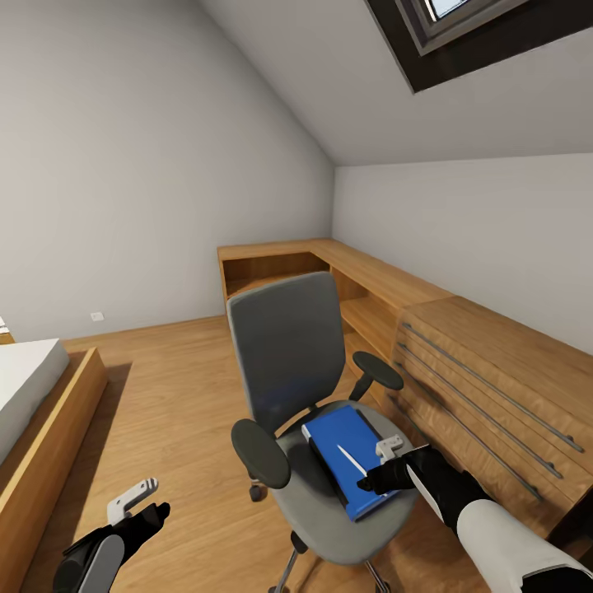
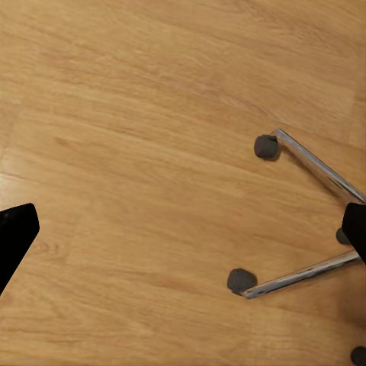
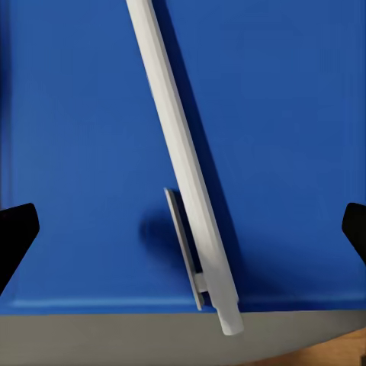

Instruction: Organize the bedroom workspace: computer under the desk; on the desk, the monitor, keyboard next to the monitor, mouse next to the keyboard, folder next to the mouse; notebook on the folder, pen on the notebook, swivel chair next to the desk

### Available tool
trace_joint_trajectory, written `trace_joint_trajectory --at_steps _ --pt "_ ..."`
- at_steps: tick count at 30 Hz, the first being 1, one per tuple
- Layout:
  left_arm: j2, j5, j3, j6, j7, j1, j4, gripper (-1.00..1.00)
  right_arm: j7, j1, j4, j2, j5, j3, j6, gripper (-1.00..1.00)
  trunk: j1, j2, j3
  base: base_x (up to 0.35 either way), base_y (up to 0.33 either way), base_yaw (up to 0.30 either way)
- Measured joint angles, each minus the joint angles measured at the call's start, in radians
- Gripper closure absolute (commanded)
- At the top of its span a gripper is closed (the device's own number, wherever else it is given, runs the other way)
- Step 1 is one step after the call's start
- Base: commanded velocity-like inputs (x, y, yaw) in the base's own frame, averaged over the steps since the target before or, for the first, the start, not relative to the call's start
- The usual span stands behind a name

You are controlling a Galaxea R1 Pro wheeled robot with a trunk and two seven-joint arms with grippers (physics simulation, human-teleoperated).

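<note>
In the head view, the right gripper (image 1: pixel 380 469) reaches in low over the swivel chair (image 1: pixel 301 387), jaws spread just above the pen (image 1: pixel 352 459), which lies on the blue folder (image 1: pixel 346 457) on the seat. The left gripper (image 1: pixel 136 504) hangs low over the wooden floor (image 1: pixel 181 395), well apart from the chair. In the left wrist view, spread fingertips (image 2: pixel 15 236) frame bare floor and the chair's chrome base (image 2: pixel 305 221). In the right wrist view, the white pen (image 3: pixel 187 171) lies between the open fingertips (image 3: pixel 15 229), its end past the folder's (image 3: pixel 84 137) edge.

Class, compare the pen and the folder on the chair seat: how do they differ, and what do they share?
The pen is white and slender; the folder is bright blue, flat and broad. The pen lies on the folder; the folder lies on the swivel chair seat. Both lie flat beneath the right gripper.
</note>
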Motion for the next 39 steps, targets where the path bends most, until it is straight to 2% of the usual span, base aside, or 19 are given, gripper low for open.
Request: trace_joint_trajectory --at_steps 2,22,26,39 --pt "-0.001 -0.001 0.000 0.000 0.002 0.000 0.000 -1.00 0.000 0.000 0.000 0.000 0.000 0.000 0.000 -1.00 0.008 -0.014 -0.006 0.000 0.000 0.000" --pt "-0.001 0.002 -0.001 0.000 -0.003 0.000 0.000 -1.00 0.000 0.000 0.000 0.000 0.000 0.000 0.000 -1.00 0.008 -0.014 -0.006 0.000 0.000 0.000" --pt "-0.002 0.000 -0.001 0.000 0.000 0.000 0.000 -1.00 0.000 0.000 0.000 0.000 0.001 0.000 0.000 -1.00 0.023 -0.042 -0.019 0.000 0.000 0.000" --pt "-0.001 0.002 -0.001 -0.001 -0.003 0.000 0.000 -1.00 0.000 0.000 0.000 0.000 0.001 0.000 0.000 -1.00 0.023 -0.042 -0.019 0.000 0.000 0.000"
